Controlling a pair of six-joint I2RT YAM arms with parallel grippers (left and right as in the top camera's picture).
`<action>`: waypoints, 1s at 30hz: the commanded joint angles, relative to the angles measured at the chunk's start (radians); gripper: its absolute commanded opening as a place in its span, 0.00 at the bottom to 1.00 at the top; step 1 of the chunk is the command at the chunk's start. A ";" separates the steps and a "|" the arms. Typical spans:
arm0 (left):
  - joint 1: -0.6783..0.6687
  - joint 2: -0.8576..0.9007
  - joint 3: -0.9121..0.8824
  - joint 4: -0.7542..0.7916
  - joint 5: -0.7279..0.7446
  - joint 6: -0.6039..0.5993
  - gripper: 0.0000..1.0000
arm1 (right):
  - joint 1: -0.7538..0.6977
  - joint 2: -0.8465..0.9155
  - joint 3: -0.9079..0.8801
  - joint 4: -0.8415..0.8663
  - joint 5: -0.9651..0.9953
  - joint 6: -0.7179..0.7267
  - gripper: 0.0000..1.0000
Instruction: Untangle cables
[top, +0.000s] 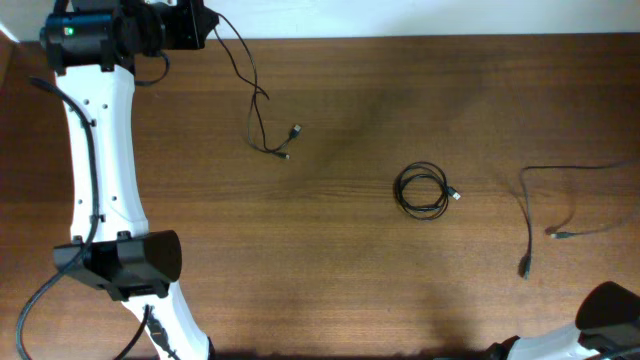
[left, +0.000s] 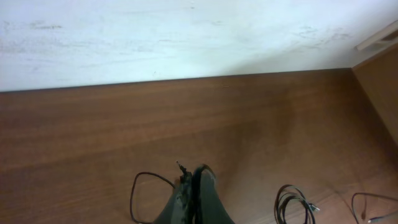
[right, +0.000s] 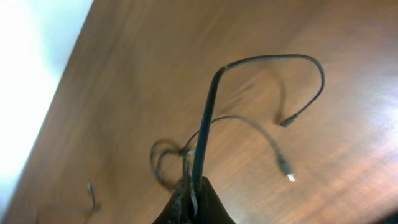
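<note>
ok so the left arm is stretched all the way up the left side of the table, elbow at the near edge and wrist out at the far left corner by the white wall. The left gripper is clenched on the left cable partway along. From the fingers that cord trails toward the near side, kinks once, curls round, and ends in two small silvery plugs, a bit right of the arm

The coiled cable sits on its own around the middle of the table, a neat little ring with its plug poking out on the right side. It's well apart from both other cords and nothing is touching it

The right arm only pokes into the near right corner of the overhead shot, so its gripper isn't in that one. On the wrist cam the right gripper is closed on the right cable, which rises straight up out of the fingertips, bends sharply and arcs over to a dark plug hanging free. A second strand drops to a silvery plug. From above, that cord is spread over the right part of the table and runs off the right edge

All three cords lie separate, no knot between them
</note>
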 joint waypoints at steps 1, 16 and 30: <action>0.002 0.006 0.000 -0.011 -0.020 0.015 0.00 | 0.114 0.002 -0.114 0.038 -0.096 -0.109 0.04; 0.002 0.007 0.000 -0.055 -0.158 0.015 0.00 | 0.283 0.003 -0.411 0.140 -0.061 -0.175 0.78; 0.002 0.007 0.000 0.105 -0.334 0.015 0.00 | 0.394 0.003 -0.452 0.167 0.093 -0.174 0.98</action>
